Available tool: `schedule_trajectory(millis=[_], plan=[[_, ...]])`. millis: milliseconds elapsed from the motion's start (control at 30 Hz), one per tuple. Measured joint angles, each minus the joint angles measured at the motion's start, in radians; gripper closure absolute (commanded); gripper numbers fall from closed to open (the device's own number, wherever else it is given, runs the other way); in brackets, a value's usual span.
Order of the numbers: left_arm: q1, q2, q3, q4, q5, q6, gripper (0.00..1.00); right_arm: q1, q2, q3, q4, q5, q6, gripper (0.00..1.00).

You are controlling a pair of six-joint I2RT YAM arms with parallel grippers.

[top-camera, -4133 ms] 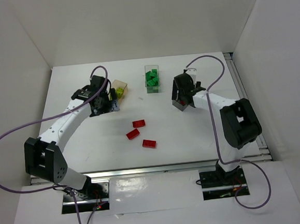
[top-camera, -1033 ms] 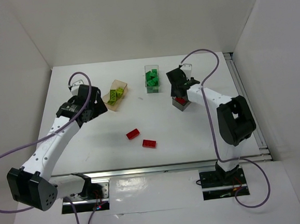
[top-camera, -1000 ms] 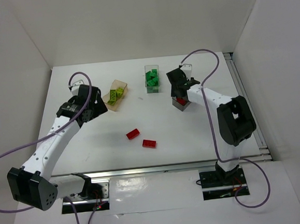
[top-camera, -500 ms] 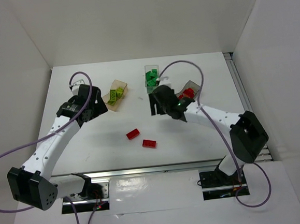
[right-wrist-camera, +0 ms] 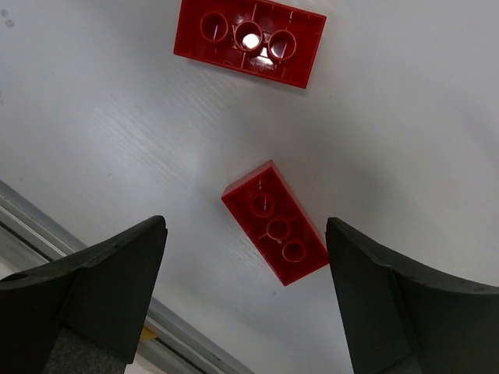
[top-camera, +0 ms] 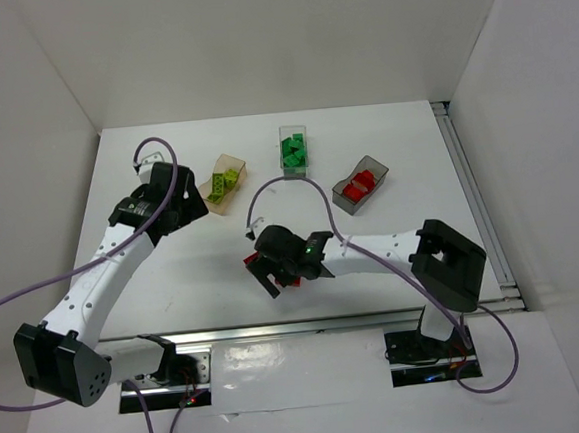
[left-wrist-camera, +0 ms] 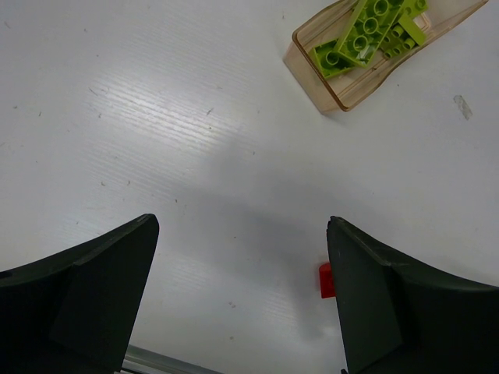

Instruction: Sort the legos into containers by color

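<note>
Right hand first: spread wide, gripping nothing, touching nothing, hanging right over the last two loose legos. Looks like the pick-up step for the reds.

Seeing a small glossy red plastic brick lying diagonally between the fingers, hollow side up. Also a second red plastic brick of the same kind just past it, flipped too. Both flat on the white surface, near each other but not touching.

Next move probably calls for dropping straight down, twisting the wrist to meet the long sides of the nearer one, then closing. Worth watching for a corner pinch on that slick plastic, squirting it sideways.

Moving out: left hand also wide open and empty, parked above bare surface. Just a sliver of red poking out beside one finger; can't tell which brick.

Further back, got the orange-tan see-through plastic box with the yellow-green studded bricks inside. Then the smoky grey see-through box with a few red bricks already in it. Sitting well apart from the loose pair, so a fair carry ahead.

Farthest out, the clear colourless box holding the dark green bricks. No green spotted loose anywhere, so guessing nearly done, with only two reds to go.
</note>
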Motion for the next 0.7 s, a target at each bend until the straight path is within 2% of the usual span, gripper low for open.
schedule_trajectory(millis=[267, 300, 333, 367, 467, 633, 700], plan=[[0.000, -0.004, 0.000, 0.004, 0.005, 0.000, 0.02, 0.000, 0.075, -0.011, -0.003, 0.015, -0.054, 0.27], [0.000, -0.005, 0.000, 0.004, 0.005, 0.000, 0.02, 0.000, 0.086, -0.015, -0.003, 0.020, -0.056, 0.33], [0.000, -0.006, 0.000, 0.004, 0.006, 0.000, 0.02, 0.000, 0.089, -0.016, 0.003, 0.024, -0.058, 0.51], [0.000, -0.008, 0.000, 0.005, 0.005, 0.000, 0.02, 0.000, 0.089, -0.016, 0.005, 0.037, -0.063, 0.60], [0.000, -0.011, 0.000, 0.005, 0.006, 0.000, 0.03, 0.000, 0.088, -0.018, 0.006, 0.067, -0.053, 0.81], [0.000, -0.011, 0.000, 0.005, 0.006, 0.000, 0.03, -0.018, 0.066, -0.023, 0.006, 0.163, -0.017, 0.81], [0.000, -0.011, 0.000, 0.005, 0.006, 0.000, 0.03, -0.066, 0.023, -0.036, 0.014, 0.190, 0.013, 0.81]])
